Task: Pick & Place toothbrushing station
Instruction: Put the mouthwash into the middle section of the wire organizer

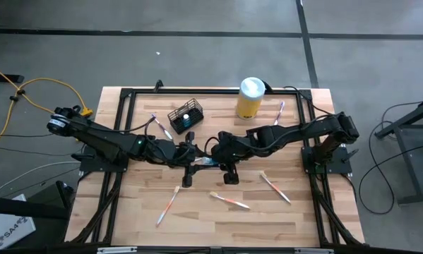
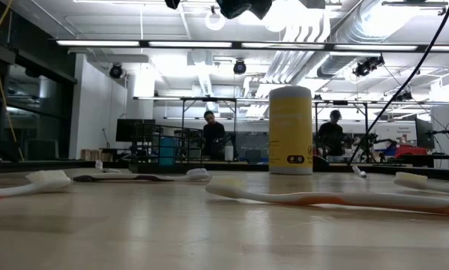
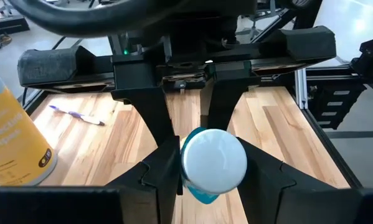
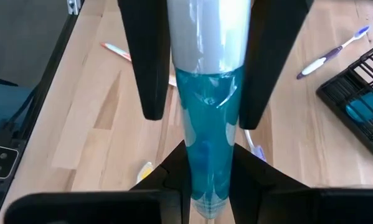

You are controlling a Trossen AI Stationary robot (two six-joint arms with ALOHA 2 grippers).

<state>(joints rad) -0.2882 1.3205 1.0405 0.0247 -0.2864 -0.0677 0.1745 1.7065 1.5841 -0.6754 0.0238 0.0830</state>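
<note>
A toothpaste tube [image 4: 206,124], teal with a white cap end [image 3: 214,163], hangs in the air over the table's middle [image 1: 205,161]. Only my right gripper is shut on it, at the teal end; my left gripper is still part open around the white end. The toothbrushing station [image 1: 186,116], a small black wire-mesh holder with something teal inside, stands on its base at the table's far side, left of the yellow canister [image 1: 250,99]. It also shows in the right wrist view, the toothbrushing station [image 4: 360,93]. My left gripper has the tube's white cap end [image 3: 192,168] between its two part-open fingers [image 3: 158,171], coming roughly level from the table's left, along the tube. The tube is lifted clear of the table. My right gripper pinches the tube's flat teal tail end [image 4: 205,186] between its two fingers [image 4: 170,177], slanting down from the table's right, along the tube. The tube runs straight between the two grippers.
Several toothbrushes [image 1: 279,109] lie loose on the wooden table: near the front [image 1: 167,203] [image 1: 229,201] [image 1: 275,187], beside the holder [image 1: 162,125] and by the canister. A black frame [image 1: 123,127] rims the table. People stand in the room far behind.
</note>
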